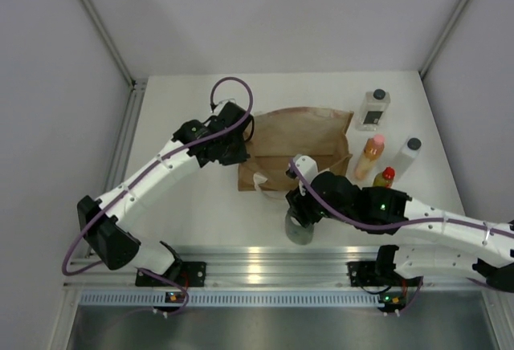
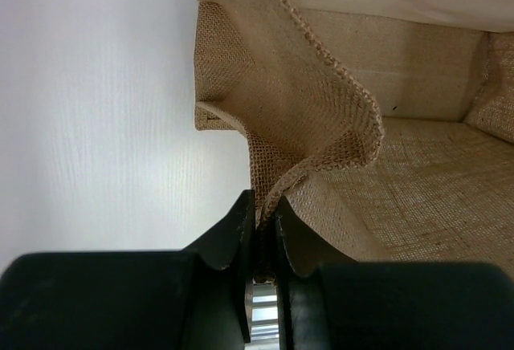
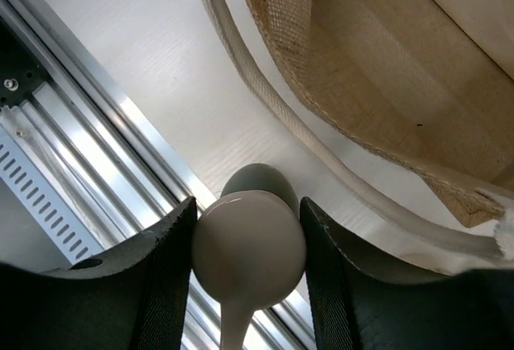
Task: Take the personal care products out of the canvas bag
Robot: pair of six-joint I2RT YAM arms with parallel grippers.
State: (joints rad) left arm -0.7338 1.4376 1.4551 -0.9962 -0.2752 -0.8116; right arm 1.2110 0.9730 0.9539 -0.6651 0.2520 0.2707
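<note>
The canvas bag [image 1: 301, 145] stands upright mid-table, its mouth open upward. My left gripper [image 1: 243, 143] is shut on the bag's left rim; in the left wrist view the jaws [image 2: 263, 215] pinch the burlap edge [image 2: 321, 117] and the inside shows no bottles. My right gripper [image 1: 299, 213] is shut on the grey pump bottle [image 1: 299, 231], in front of the bag near the table's front edge. In the right wrist view the fingers [image 3: 173, 262] clamp its pump head [image 3: 249, 246]. The clear square bottle [image 1: 374, 109], orange bottle [image 1: 370, 157], yellow bottle [image 1: 384, 177] and cream cylinder [image 1: 408, 156] stand to the bag's right.
A white bag handle [image 3: 273, 101] hangs from the bag's rim beside the pump bottle. The aluminium rail [image 1: 257, 258] runs along the near edge, right below the right gripper. Grey walls close in the table at the back and sides.
</note>
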